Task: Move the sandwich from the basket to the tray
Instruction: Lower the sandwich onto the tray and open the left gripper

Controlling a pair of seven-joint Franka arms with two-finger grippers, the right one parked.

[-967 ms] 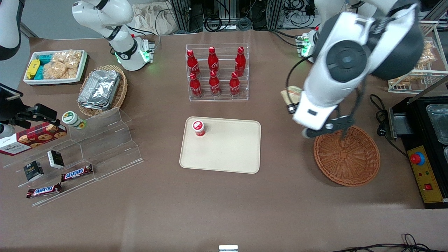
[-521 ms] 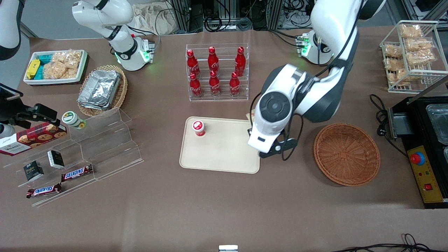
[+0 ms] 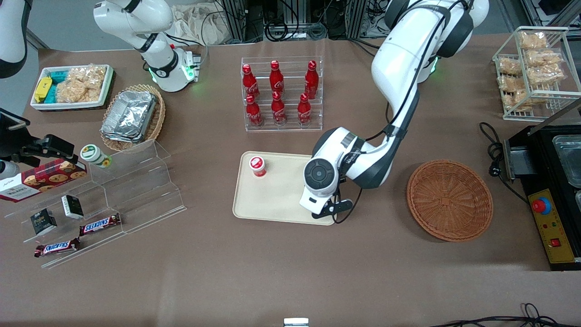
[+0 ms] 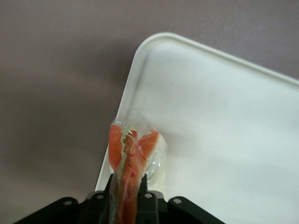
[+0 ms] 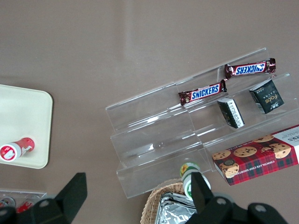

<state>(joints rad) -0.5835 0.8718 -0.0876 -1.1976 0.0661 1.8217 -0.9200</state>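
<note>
My left gripper [image 4: 128, 181] is shut on the sandwich [image 4: 133, 151], an orange-red filled wedge in clear wrap that sticks out between the black fingers [image 4: 145, 186]. It hangs just above the rim of the cream tray [image 4: 224, 112], near one rounded corner. In the front view the arm's wrist [image 3: 320, 179] covers the gripper and the sandwich, over the corner of the tray [image 3: 281, 200] that is nearest the camera on the basket's side. The reddish-brown basket [image 3: 449, 200] stands beside the tray with nothing in it.
A small red-capped bottle [image 3: 257, 165] stands on the tray farther from the camera. A clear rack of red cola bottles [image 3: 281, 93] stands farther back. A clear stepped shelf with snack bars [image 3: 100, 195] lies toward the parked arm's end. A black machine [image 3: 551, 190] is next to the basket.
The left arm has swung from above the basket to the tray's near corner and come lower, carrying the sandwich. The basket and the small bottle have not moved.
</note>
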